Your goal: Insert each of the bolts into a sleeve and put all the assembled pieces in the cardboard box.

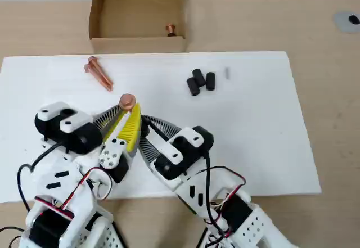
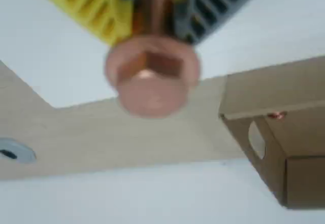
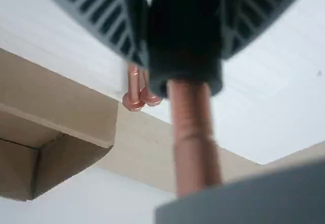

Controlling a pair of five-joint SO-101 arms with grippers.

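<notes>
Right wrist view: bolt [image 3: 193, 132] lengthwise in sleeve [image 3: 185, 36], shank outward past jaws.

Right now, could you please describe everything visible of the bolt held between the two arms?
The bolt is copper-coloured metal, with a round flanged hexagonal head and a straight shank. The left end effector grips the shank just behind the head, over the white sheet; its far end sits in a black sleeve gripped by the right end effector.

a white sheet [image 1: 253, 147] is lying on the table [image 1: 332, 90]; a grey disc [image 1: 347, 21], perhaps a grommet, is sitting beyond it.
</notes>
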